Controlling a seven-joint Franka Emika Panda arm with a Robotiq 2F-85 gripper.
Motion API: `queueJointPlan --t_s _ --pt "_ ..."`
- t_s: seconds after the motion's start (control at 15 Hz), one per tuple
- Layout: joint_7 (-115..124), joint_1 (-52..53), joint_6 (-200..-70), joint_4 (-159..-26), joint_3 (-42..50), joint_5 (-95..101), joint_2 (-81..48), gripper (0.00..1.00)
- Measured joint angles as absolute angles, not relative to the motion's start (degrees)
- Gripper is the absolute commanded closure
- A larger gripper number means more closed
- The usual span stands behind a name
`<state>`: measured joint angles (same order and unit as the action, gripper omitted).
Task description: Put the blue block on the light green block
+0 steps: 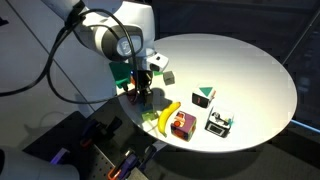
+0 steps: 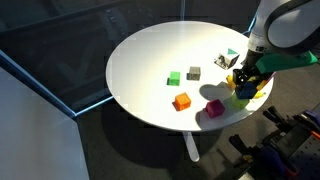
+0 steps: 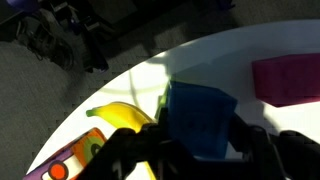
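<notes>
In the wrist view the blue block [image 3: 200, 118] fills the space between my gripper's [image 3: 200, 146] dark fingers, which are shut on its two sides. A thin sliver of the light green block [image 3: 164, 103] shows just behind the blue block's left edge. In an exterior view the gripper [image 2: 246, 82] hangs over the table's edge with the light green block [image 2: 243, 97] right beneath it. Whether the two blocks touch cannot be told. From the opposite side the gripper [image 1: 140, 90] points down next to the banana.
A yellow banana [image 3: 120, 117] [image 1: 168, 114] lies beside the gripper, and a magenta cube [image 3: 285, 78] [image 2: 214, 107] sits close by. A green cube [image 2: 174, 77], a grey block [image 2: 194, 72] and an orange cube [image 2: 181, 101] stand on the round white table [image 2: 150, 60]. More toys [image 1: 219, 122] sit near its rim.
</notes>
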<state>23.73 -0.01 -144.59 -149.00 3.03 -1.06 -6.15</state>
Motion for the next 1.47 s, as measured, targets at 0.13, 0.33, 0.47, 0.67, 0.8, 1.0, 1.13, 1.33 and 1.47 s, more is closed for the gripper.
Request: queueJointPlan --t_s 0.13,0.33,0.47,0.67,0.8,1.0,1.13,1.33,1.47 --pt "24.53 -0.01 -144.59 -149.16 3.12 -1.71 -6.15 0.69" --pt "25.71 -0.01 -144.59 -149.37 3.22 -2.11 -6.15 0.69" --pt "26.16 -0.01 -144.59 -149.47 3.27 -2.39 -6.17 0.69" --pt "26.33 -0.01 -144.62 -149.48 3.29 -3.68 -6.25 0.69" --pt "26.33 -0.04 -144.62 -149.48 3.32 -4.42 -6.33 0.69" --pt "26.33 -0.12 -144.62 -149.48 3.41 -5.01 -6.4 0.69" --pt "26.33 -0.21 -144.63 -149.48 3.47 -5.01 -6.44 0.69" --pt "26.33 -0.24 -144.64 -149.47 3.61 -5.01 -6.52 0.69" --pt "26.33 -0.24 -144.64 -149.43 3.73 -5.01 -6.62 0.69"
